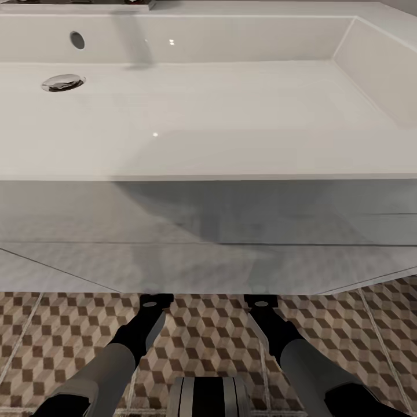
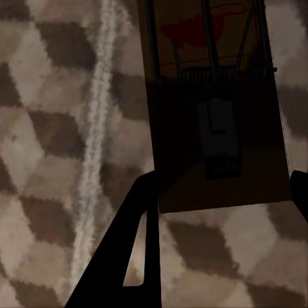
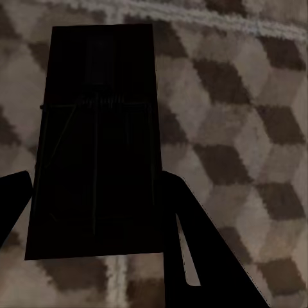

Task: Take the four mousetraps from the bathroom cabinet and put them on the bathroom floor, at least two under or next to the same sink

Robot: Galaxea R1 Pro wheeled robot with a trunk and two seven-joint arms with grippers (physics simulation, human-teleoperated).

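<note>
Head view: the white sink (image 1: 191, 116) fills the upper part, its vanity front below it; both arms reach down under the front edge toward the bathroom floor (image 1: 208, 336). The fingers are hidden beneath the vanity here.
Left wrist view: the left gripper (image 2: 221, 215) has its fingers (image 2: 138, 244) spread wide either side of a mousetrap (image 2: 215, 109), a brown board with wire parts and a red mark. I cannot tell whether it lies flat on the tiles or is pinched.
Right wrist view: the right gripper (image 3: 96, 212) straddles a second, shadowed mousetrap (image 3: 96, 141), fingers (image 3: 192, 250) at its long edges; grip or release cannot be told.
Risk: lifting away under the low vanity could drag a trap along, or knock an arm against the sink.
</note>
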